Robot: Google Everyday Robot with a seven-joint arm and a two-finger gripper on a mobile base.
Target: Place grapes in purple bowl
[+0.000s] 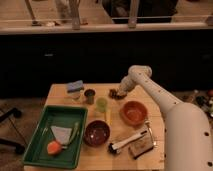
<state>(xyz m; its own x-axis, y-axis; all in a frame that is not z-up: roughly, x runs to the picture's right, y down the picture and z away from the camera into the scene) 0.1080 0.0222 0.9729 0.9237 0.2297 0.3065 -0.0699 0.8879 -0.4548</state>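
Note:
The grapes (114, 93) are a small dark lumpy cluster at the back of the wooden table (114, 160), right of the green cup. My gripper (121, 91) is right at the grapes, reaching down from the white arm on the right. The purple bowl (97, 132) sits near the table's front middle, well in front of the grapes and the gripper.
An orange bowl (134, 112) stands right of the purple bowl. A light green cup (102, 104) and a small dark cup (89, 95) stand between them and the back. A blue sponge (76, 86) lies at back left. A green tray (55, 136) holds an orange item. A brush (126, 142) lies at front right.

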